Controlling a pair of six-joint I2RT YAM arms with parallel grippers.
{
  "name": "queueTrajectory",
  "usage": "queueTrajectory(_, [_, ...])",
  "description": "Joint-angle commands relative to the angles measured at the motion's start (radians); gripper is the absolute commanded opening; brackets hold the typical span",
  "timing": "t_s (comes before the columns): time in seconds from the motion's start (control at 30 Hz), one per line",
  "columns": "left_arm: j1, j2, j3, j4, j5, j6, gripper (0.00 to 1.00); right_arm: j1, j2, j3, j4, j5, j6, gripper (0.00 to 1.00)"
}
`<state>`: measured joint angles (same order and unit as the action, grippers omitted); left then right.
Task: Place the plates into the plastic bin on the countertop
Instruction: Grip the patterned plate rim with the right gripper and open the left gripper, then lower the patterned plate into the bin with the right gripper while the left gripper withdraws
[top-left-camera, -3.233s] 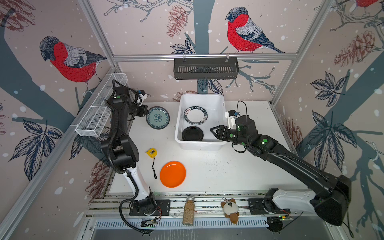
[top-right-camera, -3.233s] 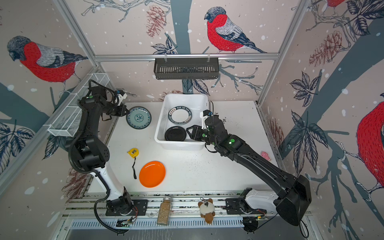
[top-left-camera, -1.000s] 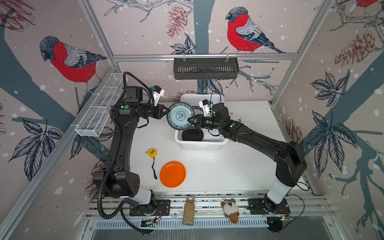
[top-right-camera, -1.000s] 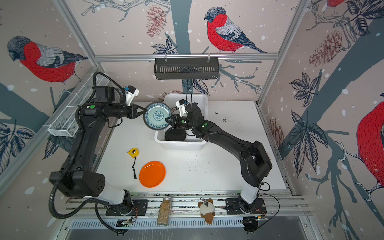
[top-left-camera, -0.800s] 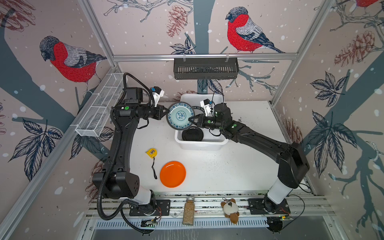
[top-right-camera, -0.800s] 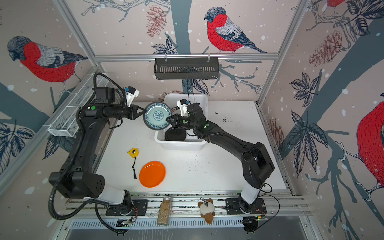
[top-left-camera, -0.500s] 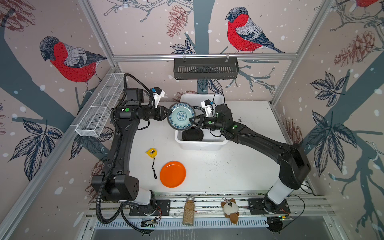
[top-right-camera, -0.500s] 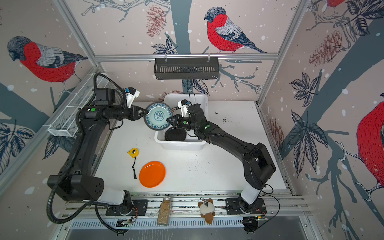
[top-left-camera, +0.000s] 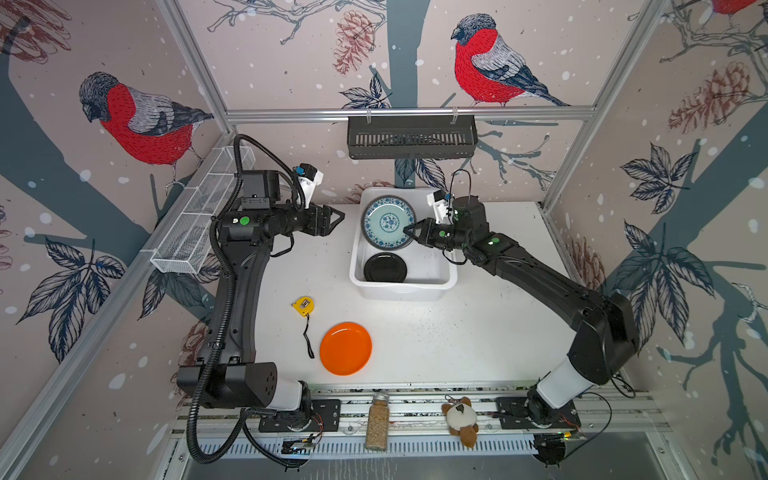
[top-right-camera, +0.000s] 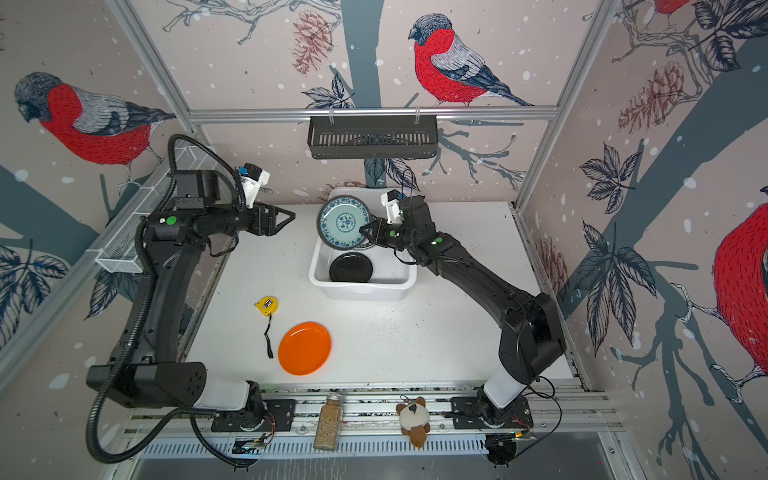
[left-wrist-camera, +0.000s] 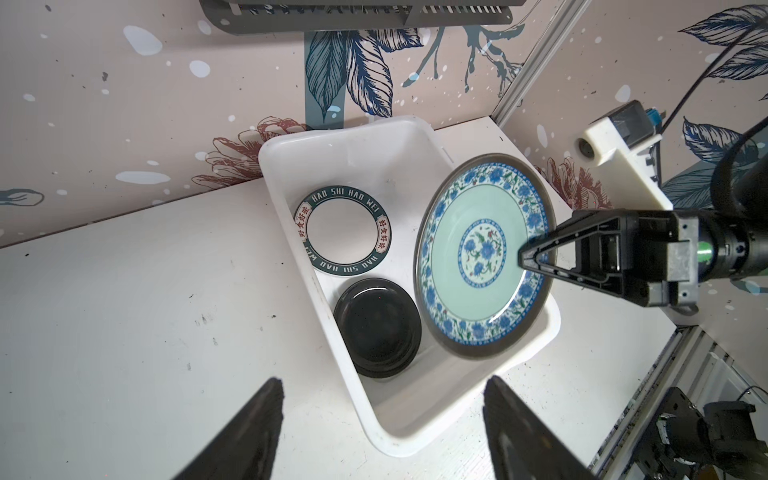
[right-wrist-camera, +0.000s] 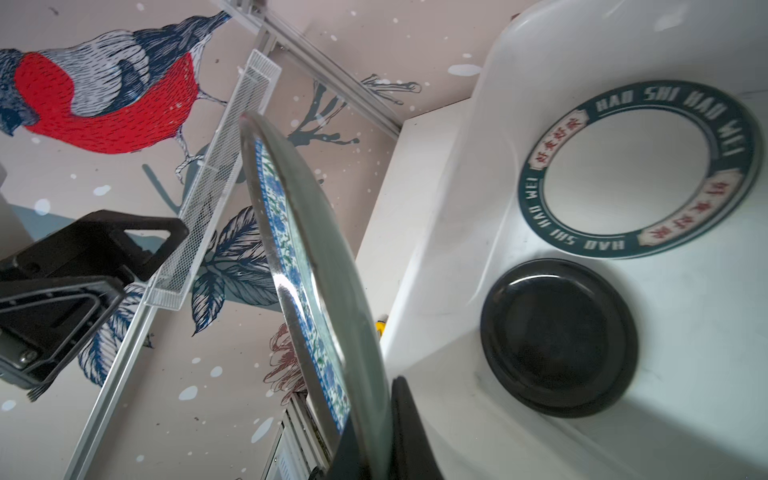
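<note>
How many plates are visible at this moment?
4. Orange plate on the countertop; black plate and lettered white plate inside the bin; floral plate held by the right gripper. Others may lie stacked underneath.

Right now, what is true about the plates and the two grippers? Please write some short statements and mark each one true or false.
1. The right gripper is shut on the rim of the teal floral plate. True.
2. The left gripper also holds that plate. False: it is open and apart from it.
3. The orange plate lies inside the plastic bin. False: it lies on the countertop, outside the bin.
4. The black plate lies in the bin. True.
</note>
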<state>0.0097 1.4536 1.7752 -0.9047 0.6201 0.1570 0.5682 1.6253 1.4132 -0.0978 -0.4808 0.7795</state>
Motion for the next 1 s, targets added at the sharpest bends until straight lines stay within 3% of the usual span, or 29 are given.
queueTrajectory(0.0, [0.001,0.021,0.011,0.012,-0.018,0.003,0.75,-0.040,0.009,0.052,-0.126,-0.030,-0.101,0.04])
queueTrajectory(0.27, [0.001,0.014,-0.020,0.133,-0.126,0.049,0.83,-0.134,0.109,0.156,-0.256,-0.061,-0.209,0.04])
queueTrajectory(0.6, [0.000,0.036,0.032,0.210,-0.324,0.110,0.85,-0.163,0.301,0.403,-0.487,-0.022,-0.355,0.04])
queueTrajectory(0.8, [0.000,0.023,0.019,0.243,-0.326,0.106,0.85,-0.145,0.435,0.635,-0.690,0.013,-0.401,0.04])
queueTrajectory(0.97, [0.001,-0.004,-0.066,0.321,-0.315,0.078,0.85,-0.125,0.482,0.706,-0.743,-0.001,-0.403,0.04])
